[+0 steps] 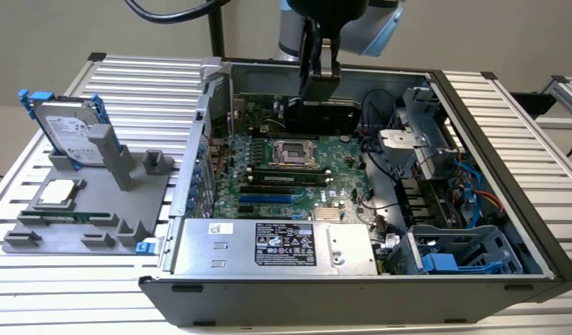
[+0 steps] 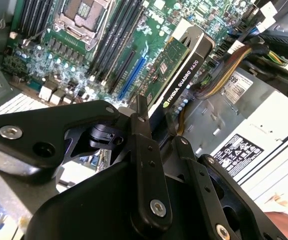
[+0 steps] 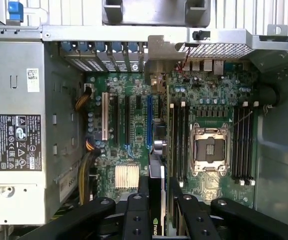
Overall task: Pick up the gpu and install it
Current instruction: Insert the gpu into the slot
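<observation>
Arm stands near-vertical above the jaws, with the grey-blue wrist joint just above them and the gripper pointing straight down. Jaws are closed narrow on the gpu, clamping its upper edge with one finger on each flat face, so the card hangs edge-on between and below the fingertips. In both wrist views the black finger links fan out behind the jaws: inner pair nearly parallel, outer links splayed wide to either side.
</observation>
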{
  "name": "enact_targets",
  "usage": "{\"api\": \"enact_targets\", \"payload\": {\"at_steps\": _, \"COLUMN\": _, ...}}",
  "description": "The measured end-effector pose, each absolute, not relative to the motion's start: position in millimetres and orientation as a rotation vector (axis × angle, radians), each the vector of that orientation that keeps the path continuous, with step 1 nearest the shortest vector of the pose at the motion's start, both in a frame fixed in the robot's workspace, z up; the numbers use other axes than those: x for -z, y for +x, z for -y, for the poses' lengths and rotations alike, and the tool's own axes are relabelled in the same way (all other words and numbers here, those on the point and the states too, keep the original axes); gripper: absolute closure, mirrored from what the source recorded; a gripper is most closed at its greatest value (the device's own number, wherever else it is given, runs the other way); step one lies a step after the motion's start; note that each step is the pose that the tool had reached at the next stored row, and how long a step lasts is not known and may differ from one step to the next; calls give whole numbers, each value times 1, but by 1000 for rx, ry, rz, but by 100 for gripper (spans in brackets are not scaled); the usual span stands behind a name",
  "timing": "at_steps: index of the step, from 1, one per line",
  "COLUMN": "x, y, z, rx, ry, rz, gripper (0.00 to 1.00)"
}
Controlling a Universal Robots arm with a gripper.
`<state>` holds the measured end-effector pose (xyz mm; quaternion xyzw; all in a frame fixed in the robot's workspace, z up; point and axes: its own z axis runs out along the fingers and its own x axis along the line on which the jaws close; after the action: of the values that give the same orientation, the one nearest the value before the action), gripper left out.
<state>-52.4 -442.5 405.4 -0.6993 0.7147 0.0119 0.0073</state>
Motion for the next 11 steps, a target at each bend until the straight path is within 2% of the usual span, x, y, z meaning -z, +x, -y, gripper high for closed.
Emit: {"api": "enact_targets", "payload": {"at_steps": 11, "x": -399, "y": -52, "z": 442, "rx": -28, "ry": -2191, "rz": -2239, "gripper": 100}}
